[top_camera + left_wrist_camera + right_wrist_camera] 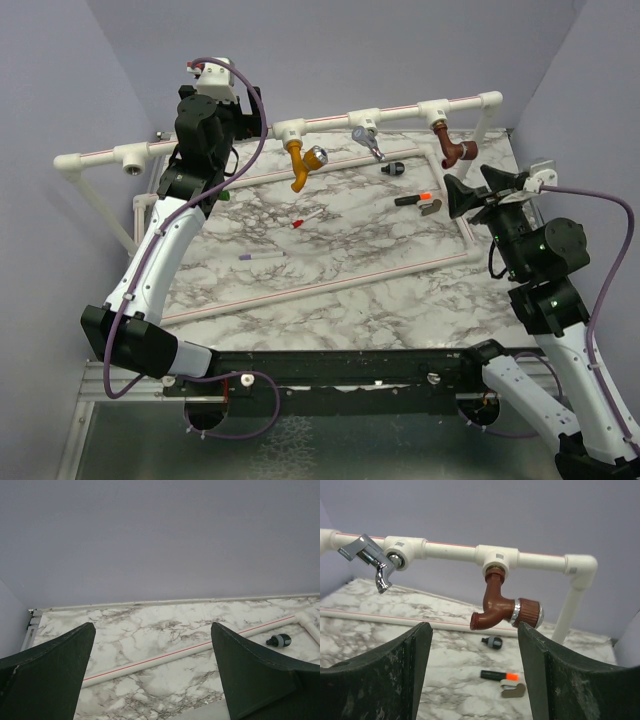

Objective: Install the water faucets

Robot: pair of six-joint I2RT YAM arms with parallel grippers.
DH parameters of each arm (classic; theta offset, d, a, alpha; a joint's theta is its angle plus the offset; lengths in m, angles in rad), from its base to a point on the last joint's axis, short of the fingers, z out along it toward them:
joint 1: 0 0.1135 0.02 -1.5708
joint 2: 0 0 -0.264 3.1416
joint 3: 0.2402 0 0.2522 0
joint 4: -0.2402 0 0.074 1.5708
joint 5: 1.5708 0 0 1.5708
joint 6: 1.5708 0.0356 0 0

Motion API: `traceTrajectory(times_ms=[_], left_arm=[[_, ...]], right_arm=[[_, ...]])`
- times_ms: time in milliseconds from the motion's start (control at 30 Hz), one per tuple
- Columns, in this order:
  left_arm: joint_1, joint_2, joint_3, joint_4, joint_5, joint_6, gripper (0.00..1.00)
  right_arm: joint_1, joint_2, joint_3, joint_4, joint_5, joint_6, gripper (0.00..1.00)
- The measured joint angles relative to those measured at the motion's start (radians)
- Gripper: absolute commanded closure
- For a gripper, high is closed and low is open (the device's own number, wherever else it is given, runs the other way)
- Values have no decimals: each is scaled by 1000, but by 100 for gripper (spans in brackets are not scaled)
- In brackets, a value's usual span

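Observation:
Three faucets hang from the white pipe's tee sockets: mustard-orange point(301, 162), silver-grey point(367, 140) and dark brown point(453, 147). The brown faucet point(504, 607) and the silver one point(374, 562) also show in the right wrist view. The leftmost tee socket point(133, 157) holds nothing. A small green bit point(224, 196) shows beside the left arm; I cannot tell whether it is the green faucet. My right gripper point(480, 188) point(475, 630) is open and empty, just in front of and below the brown faucet. My left gripper point(240, 122) point(152, 627) is open and empty, raised near the rail.
On the marble table lie a black-and-grey cap point(393, 168) point(493, 642) point(278, 640), a black-and-orange marker point(412, 199) point(501, 675), a tan piece point(432, 206), a red-and-white marker point(305, 218) and a purple marker point(260, 256). A low white pipe frame point(165, 655) lies on the table.

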Motion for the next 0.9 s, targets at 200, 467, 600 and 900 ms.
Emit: traceTrajectory(times_ms=[200,467,600,900], left_arm=[[0,0,0,0,0,0,1],[0,0,0,0,0,0,1],[0,0,0,0,0,0,1],[0,0,0,0,1,0,1]], right_arm=[[0,-6,-27,49,-103,-317,23],[1,31,-79,55,-258,-672,23],[1,64,-102,84,-261,-799,23],[13,126,-142,251,-182,-1065,25]])
